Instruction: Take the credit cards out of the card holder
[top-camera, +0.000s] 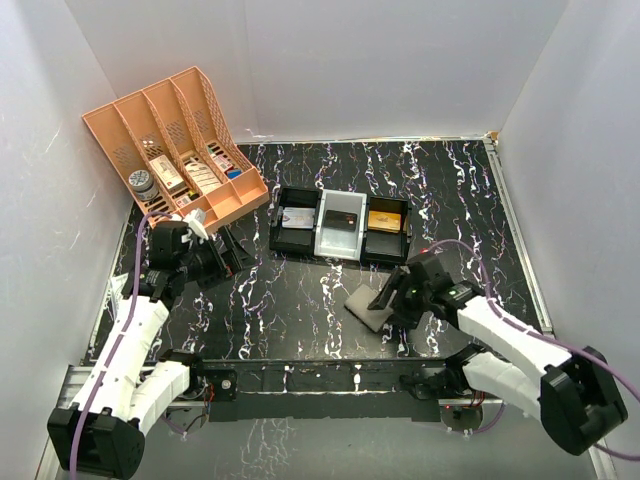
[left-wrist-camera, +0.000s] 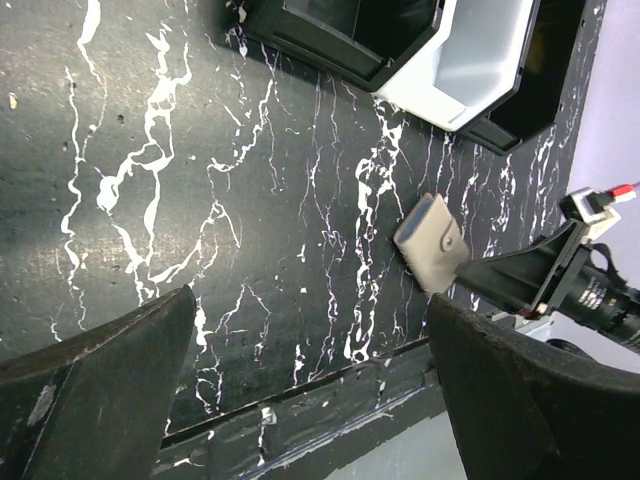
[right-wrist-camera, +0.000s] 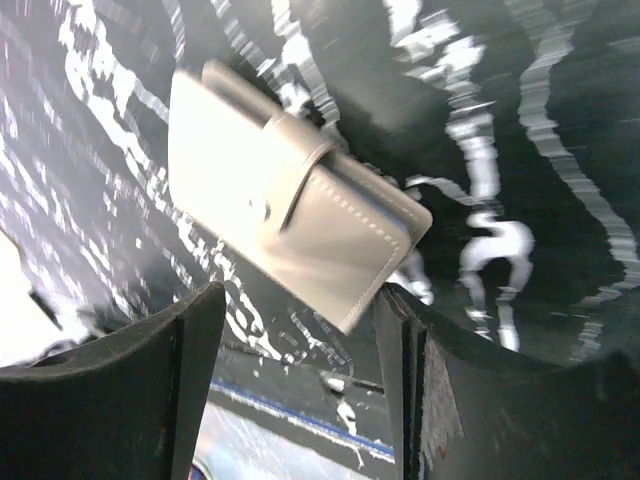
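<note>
- card holder (right-wrist-camera: 290, 215) shut, tab fastened; contents hidden; right wrist view motion-blurred.
- right gripper (right-wrist-camera: 300, 310) at its 3 o'clock, jaws apart astride one corner.
- left gripper (left-wrist-camera: 310, 300) spread wide, empty.

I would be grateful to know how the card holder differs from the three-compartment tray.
The card holder is small and grey-brown; the tray is far larger, black with a white middle compartment. The card holder is shut by its tab; the tray lies open-topped, a card in each compartment. Both rest on the marbled table.
</note>
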